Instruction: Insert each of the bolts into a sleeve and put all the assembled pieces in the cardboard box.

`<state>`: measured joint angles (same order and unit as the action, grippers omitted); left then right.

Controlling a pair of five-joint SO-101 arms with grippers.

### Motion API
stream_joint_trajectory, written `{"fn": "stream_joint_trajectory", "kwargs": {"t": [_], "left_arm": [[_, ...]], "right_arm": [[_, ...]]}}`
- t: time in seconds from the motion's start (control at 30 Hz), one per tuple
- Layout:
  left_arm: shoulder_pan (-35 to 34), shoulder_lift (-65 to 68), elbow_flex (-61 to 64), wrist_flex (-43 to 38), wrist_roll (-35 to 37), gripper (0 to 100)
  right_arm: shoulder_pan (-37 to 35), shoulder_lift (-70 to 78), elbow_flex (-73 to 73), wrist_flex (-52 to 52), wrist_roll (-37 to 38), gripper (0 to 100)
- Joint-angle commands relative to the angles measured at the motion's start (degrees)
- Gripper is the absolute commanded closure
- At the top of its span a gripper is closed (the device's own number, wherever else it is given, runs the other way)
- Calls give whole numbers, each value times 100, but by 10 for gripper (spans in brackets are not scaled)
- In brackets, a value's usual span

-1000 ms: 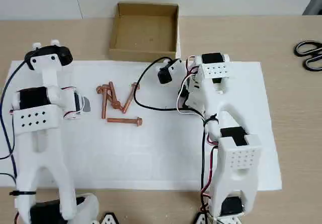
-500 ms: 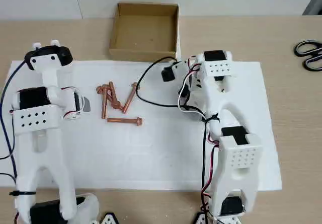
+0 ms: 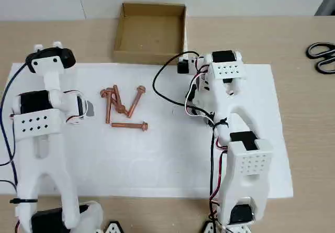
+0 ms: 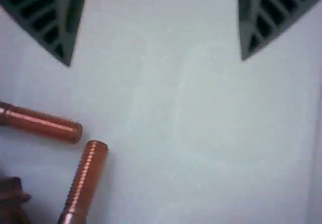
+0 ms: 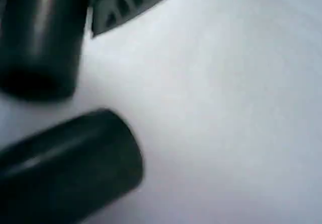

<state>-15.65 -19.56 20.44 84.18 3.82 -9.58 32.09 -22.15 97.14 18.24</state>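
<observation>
Zero pieces assembled; cardboard box, far centre, holds nothing. Loose bolts lie left of centre, left tool spread wide just beside them. Two sleeves near right tool; cannot tell its state.

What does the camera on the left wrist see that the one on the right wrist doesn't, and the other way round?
Left wrist view: the ends of two copper-coloured metal bolts lying on the sheet, one visibly threaded. It also shows the left gripper, with its dark ribbed fingers wide apart over bare sheet beside the bolts.
Right wrist view: two smooth black cylinders, probably the sleeves, close together.
Shared: the plain white sheet under everything.
</observation>
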Motion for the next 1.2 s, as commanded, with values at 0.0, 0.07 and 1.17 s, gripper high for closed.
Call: {"fn": "stream_joint_trajectory", "kwargs": {"t": [0.0, 0.07, 1.17], "left_arm": [[0, -35, -207, -88, 26, 797], [0, -35, -207, -88, 26, 797], [0, -26, -66, -123, 0, 797]], "right_arm": [[22, 75, -202, 110, -167, 873], [-22, 180, -202, 110, -167, 872], [-286, 919, -229, -189, 79, 986]]}}
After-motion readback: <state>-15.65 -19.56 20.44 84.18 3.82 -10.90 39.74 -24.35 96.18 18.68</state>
